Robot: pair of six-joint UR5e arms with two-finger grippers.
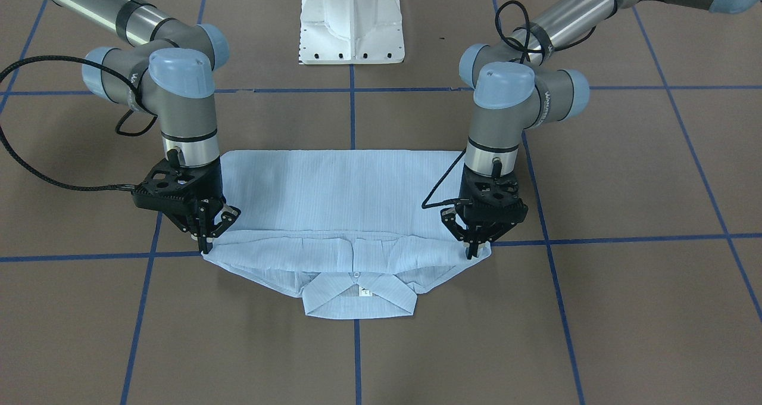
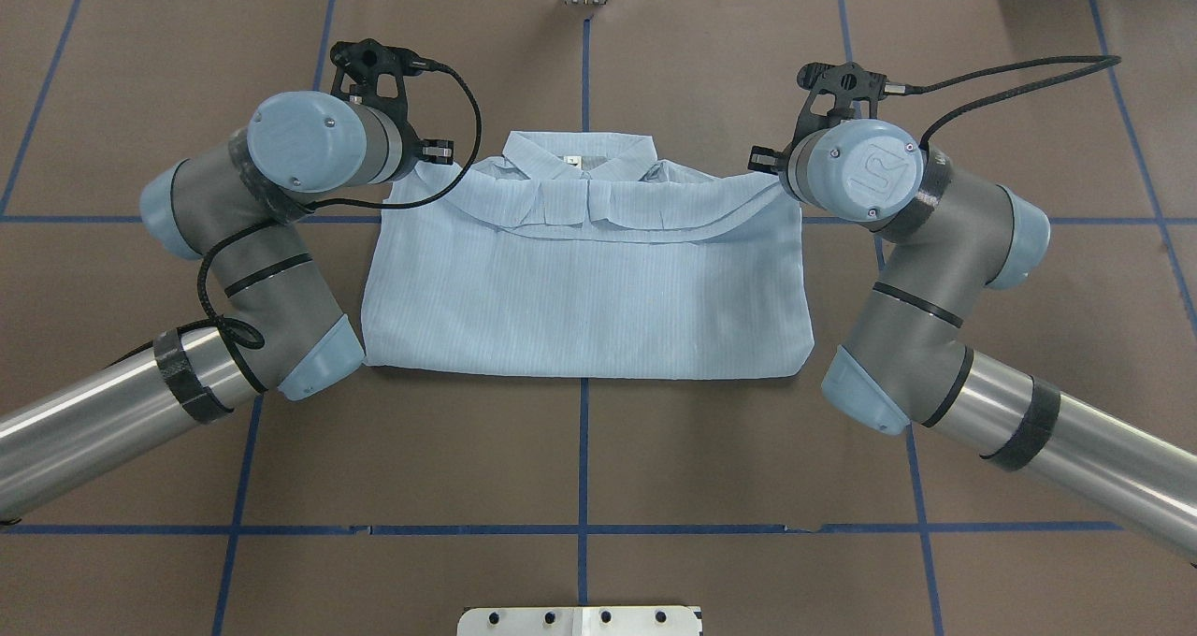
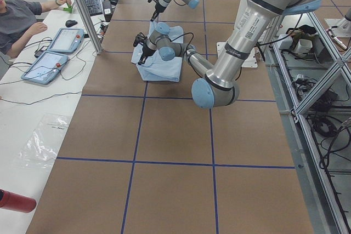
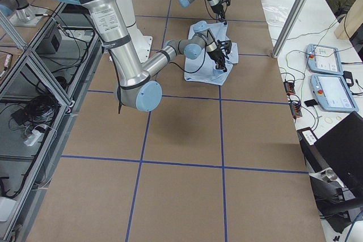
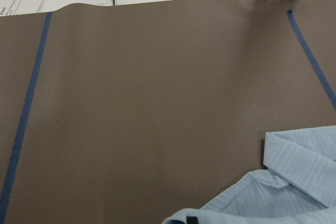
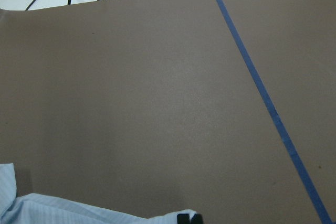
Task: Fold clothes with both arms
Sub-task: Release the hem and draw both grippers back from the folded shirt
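Flat on the brown matte table (image 1: 625, 173) lies the shirt (image 1: 339, 190), thin pale-blue cloth with fine stripes, folded into a wide, roughly rectangular shape. Its pointed collar (image 1: 357, 301) sticks out on the side away from the robot, with a small white button (image 1: 356, 274) and a white neck label (image 1: 365, 293) at its middle. A doubled layer of cloth ends in a slightly rumpled, curved edge just behind the collar; the rest is smooth.

The left gripper (image 1: 474, 251) slants down at one collar-side corner of the fold and the right gripper (image 1: 205, 244) at the other. Each has its black fingers drawn together to a point, pinching the cloth's edge. Both wrist views show only a black tip with fabric at the bottom of the frame.

Blue tape lines (image 1: 351, 113) divide the table into squares. A white pedestal (image 1: 351, 24) stands behind the shirt. Braided black cables (image 1: 36, 167) loop off the wrists. At the side bench a person (image 3: 16, 20) sits near two tablets (image 3: 55, 53).
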